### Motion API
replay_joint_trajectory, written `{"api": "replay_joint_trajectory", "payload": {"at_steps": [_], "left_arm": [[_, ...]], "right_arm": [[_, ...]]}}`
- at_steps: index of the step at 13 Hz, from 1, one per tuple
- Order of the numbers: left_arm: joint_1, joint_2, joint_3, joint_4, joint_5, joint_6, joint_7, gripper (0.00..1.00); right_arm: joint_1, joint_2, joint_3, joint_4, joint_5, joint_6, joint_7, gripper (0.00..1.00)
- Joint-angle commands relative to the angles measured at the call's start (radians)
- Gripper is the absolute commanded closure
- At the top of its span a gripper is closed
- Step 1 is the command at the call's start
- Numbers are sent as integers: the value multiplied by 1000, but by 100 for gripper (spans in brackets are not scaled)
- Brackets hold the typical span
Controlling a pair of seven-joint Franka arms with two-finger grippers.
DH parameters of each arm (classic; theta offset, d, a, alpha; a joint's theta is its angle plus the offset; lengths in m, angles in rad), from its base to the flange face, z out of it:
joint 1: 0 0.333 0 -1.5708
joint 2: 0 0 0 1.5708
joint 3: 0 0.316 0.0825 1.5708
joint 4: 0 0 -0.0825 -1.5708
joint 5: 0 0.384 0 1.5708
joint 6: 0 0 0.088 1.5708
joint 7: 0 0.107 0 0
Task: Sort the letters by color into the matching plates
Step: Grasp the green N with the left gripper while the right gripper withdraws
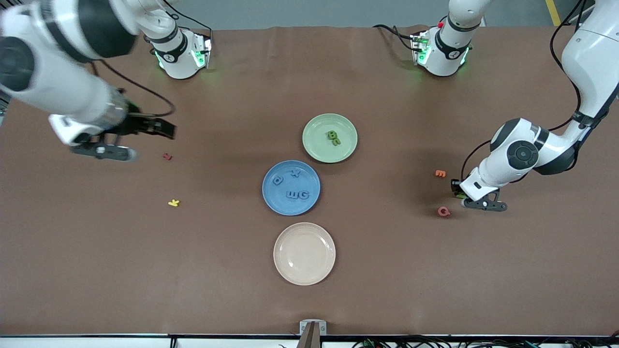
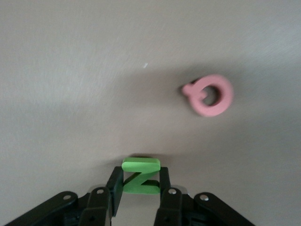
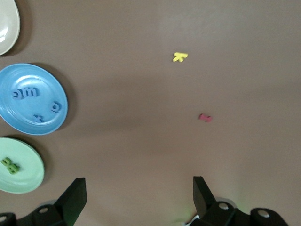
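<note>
Two fingers of my left gripper (image 2: 139, 188) stood narrow, pressing the flanks of a chunky green Z (image 2: 140, 176) on the matte brown table (image 1: 387, 270), toward the left arm's end. A rounded pink letter (image 2: 209, 95) lay near it; an orange letter (image 1: 440, 173) lay farther from the front camera. My right gripper (image 3: 138, 195) moved with jaws wide, holding nothing, over the table above a red letter (image 1: 167, 156), with a yellow K (image 1: 173, 203) nearer the front camera. I saw four blue letters (image 1: 296, 194) in the glossy blue plate (image 1: 271, 198), two green letters (image 1: 333, 137) in the green plate (image 1: 316, 145), and a cream plate (image 1: 285, 270).
</note>
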Motion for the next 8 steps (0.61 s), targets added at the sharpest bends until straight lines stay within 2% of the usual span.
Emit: {"api": "replay_joint_trajectory", "payload": {"at_steps": [1,4,8], "left_arm": [[7,-51,-72,-5,0,-24,-7,100],[9,-52,-172,6,-19,-99,-67,100],[-3,-44,-337,-8,-32,-205,-260,100]], "right_arm": [[-125,-49,21,-32,-13,4,-209,0],[-179,-51,21,9,-71,2,-309,0],[-194,-44,21,121,-79,-74,-326,0]]}}
